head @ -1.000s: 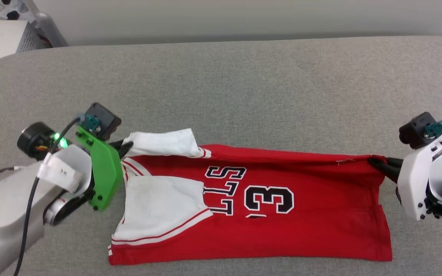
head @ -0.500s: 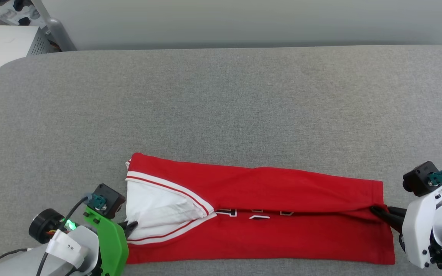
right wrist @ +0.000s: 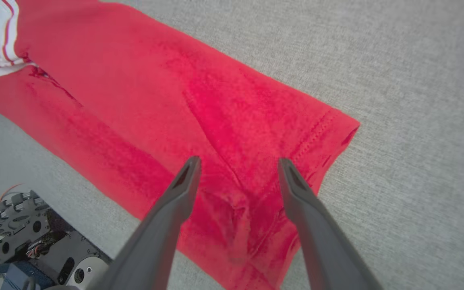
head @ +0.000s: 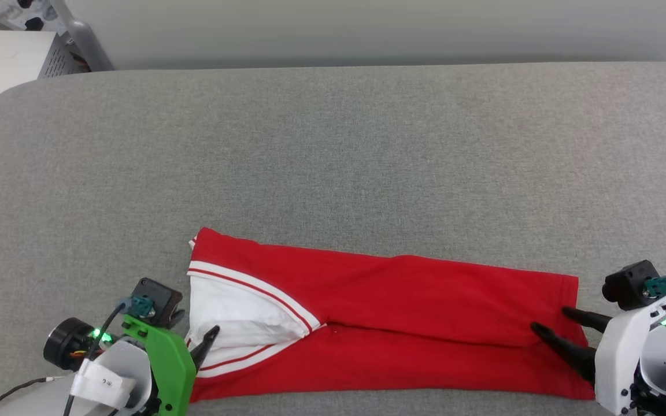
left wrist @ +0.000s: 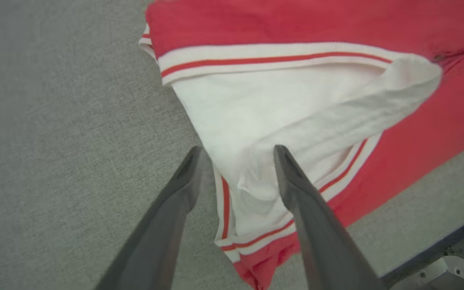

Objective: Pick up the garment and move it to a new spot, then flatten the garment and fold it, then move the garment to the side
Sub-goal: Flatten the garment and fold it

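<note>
The garment, red with a white striped-trim sleeve, lies folded lengthwise into a long band along the table's near edge, its chest print hidden inside the fold. My left gripper stands open at the sleeve end. In the left wrist view its fingers straddle the white sleeve without pinching it. My right gripper stands open over the hem end. The right wrist view shows its fingers spread above the red cloth near the hem corner.
The grey fabric table stretches wide and bare behind the garment. A white cabinet and a metal leg stand beyond the far left corner. The robot's base with a wheel shows below the near table edge.
Both grippers pulled the garment's far edge toward the near edge, covering the print, and have now opened and let go. The head view also shifted.
</note>
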{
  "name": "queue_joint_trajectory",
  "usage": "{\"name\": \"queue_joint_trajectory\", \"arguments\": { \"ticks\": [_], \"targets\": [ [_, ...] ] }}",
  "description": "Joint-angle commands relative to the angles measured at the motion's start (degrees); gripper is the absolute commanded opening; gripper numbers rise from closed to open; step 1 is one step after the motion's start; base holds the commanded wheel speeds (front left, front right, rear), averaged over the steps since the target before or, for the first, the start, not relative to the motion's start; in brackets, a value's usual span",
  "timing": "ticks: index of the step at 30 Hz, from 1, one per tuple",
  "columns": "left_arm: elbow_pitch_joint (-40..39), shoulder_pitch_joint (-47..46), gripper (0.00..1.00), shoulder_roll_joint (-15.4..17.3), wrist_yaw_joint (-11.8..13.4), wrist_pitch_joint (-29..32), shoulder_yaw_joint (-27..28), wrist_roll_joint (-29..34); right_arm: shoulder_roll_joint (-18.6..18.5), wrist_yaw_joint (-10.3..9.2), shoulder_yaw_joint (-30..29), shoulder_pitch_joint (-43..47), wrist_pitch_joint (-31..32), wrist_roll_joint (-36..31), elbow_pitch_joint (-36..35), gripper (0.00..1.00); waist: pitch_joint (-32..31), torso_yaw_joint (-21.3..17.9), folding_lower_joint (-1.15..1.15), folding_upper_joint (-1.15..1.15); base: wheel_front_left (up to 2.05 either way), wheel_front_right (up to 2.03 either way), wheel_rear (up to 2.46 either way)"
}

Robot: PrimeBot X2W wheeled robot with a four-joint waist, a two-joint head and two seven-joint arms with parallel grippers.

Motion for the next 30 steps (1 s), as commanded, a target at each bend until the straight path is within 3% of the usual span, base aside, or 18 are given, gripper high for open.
{"name": "queue_joint_trajectory", "arguments": {
  "ticks": [1, 11, 18, 25, 30],
  "targets": [
    [-0.6, 1.3, 1.0, 0.0, 1.3, -1.9, 0.9, 0.5, 0.2, -0.02, -1.2, 1.2, -1.1, -0.1, -0.9, 1.0, -1.3, 0.0, 0.0, 0.0, 0.0, 0.0, 0.0],
    [-3.5, 5.8, 1.0, 0.0, 13.3, -16.4, 7.1, 2.7, -0.7, -0.02, -12.8, 6.7, -0.2, 0.2, -5.8, 1.0, -3.5, 0.3, 0.0, 0.0, 0.0, 0.0, 0.0],
    [-4.2, 8.6, 1.0, -2.7, 20.7, -19.2, 14.6, 8.8, -0.4, -0.02, -18.0, 9.2, 5.3, 4.6, -3.8, 1.0, -2.5, 1.5, 0.0, 0.0, 0.0, 0.0, 0.0],
    [-6.4, 15.6, 1.0, -8.3, 23.7, -19.2, 28.4, 20.0, 1.2, -0.02, -19.4, 10.1, 9.3, 7.9, -0.5, 1.0, -0.9, 3.5, 0.0, 0.0, 0.0, 0.0, 0.0],
    [-6.7, 19.9, 1.0, -12.1, 22.2, -19.3, 35.9, 27.4, 2.8, -0.02, -18.4, 9.3, 10.1, 8.5, 1.8, 1.0, 0.4, 4.7, 0.0, 0.0, 0.0, 0.0, 0.0]
  ]
}}
